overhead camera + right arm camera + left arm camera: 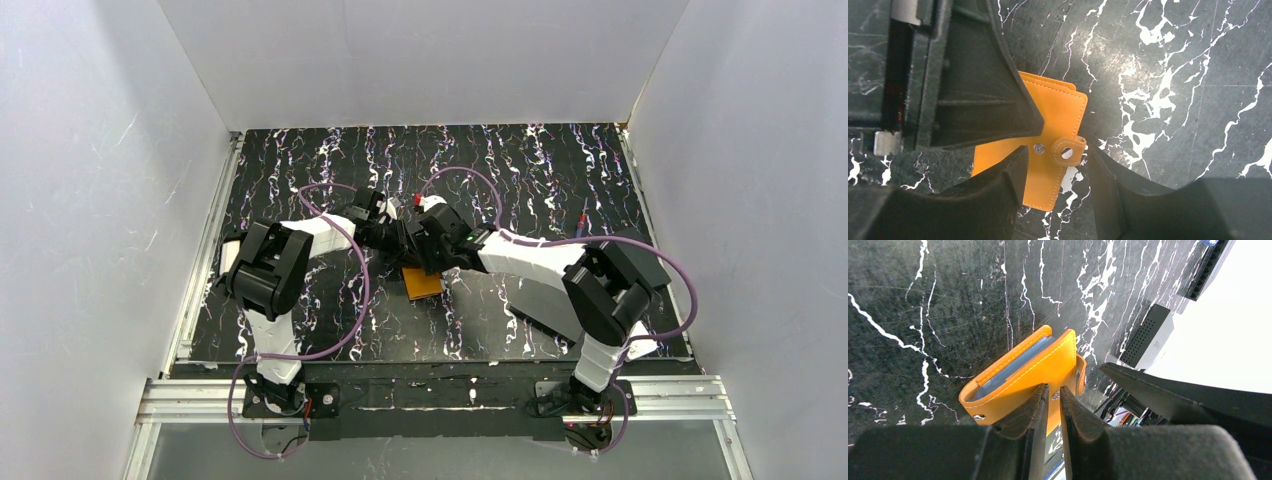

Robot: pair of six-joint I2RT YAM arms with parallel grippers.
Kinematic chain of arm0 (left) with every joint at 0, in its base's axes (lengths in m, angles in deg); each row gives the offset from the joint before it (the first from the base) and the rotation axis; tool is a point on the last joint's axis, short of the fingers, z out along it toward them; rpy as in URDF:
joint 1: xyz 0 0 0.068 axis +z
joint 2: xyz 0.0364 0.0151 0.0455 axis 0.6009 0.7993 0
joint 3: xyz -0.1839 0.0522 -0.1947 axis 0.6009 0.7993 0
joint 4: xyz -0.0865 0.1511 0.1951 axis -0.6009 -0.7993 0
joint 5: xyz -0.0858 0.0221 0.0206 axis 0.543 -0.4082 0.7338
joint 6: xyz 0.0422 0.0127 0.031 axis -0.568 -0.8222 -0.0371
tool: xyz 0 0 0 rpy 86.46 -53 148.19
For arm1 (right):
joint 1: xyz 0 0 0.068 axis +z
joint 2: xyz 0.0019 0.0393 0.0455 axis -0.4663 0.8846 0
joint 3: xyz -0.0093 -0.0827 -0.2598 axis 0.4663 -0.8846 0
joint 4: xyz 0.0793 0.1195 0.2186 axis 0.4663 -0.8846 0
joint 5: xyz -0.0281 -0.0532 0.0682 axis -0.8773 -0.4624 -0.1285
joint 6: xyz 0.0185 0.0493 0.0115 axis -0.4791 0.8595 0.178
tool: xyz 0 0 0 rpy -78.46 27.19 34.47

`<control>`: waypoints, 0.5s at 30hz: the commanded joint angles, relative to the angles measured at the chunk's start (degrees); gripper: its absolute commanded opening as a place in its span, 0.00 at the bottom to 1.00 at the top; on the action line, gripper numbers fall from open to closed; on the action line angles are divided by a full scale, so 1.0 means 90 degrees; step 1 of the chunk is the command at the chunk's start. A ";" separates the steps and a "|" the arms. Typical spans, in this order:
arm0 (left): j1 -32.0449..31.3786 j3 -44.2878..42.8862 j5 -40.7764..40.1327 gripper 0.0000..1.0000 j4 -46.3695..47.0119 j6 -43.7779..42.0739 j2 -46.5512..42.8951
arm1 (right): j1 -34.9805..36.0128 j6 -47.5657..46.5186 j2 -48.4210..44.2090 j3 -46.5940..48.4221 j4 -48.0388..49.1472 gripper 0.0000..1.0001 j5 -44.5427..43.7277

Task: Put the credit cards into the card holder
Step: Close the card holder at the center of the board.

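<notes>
The card holder (1018,372) lies under the closed left gripper (1053,389); its snap tab (1069,151) is framed between released right gripper (1054,156) jaws.

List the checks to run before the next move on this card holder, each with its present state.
1. Snap tab undone: ok, its cap sits off the stud.
2. Card holder opened wide: not ok, the covers are only slightly apart, with the sleeves seen edge-on.
3. Right gripper open with a finger on each side of the tab: ok.
4. Left gripper gripping the cover: not ok; its jaws are nearly together over the cover.
5. Card ready to insert: cannot tell, none clearly seen.
</notes>
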 commanded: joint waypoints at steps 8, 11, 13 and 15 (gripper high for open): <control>-0.0029 0.0243 -0.0418 0.15 -0.0260 -0.0179 0.0125 | 0.0306 0.0183 0.0417 0.0674 -0.0593 0.41 -0.1592; -0.0032 0.0255 -0.0422 0.15 -0.0245 -0.0182 0.0133 | 0.0306 0.0150 0.0512 0.0766 -0.0683 0.41 -0.1690; -0.0026 0.0267 -0.0420 0.15 -0.0245 -0.0179 0.0124 | 0.0316 0.0155 0.0506 0.0796 -0.0723 0.38 -0.1713; -0.0023 0.0263 -0.0408 0.15 -0.0250 -0.0196 0.0119 | 0.0316 0.0169 0.0394 0.0752 -0.0712 0.34 -0.1717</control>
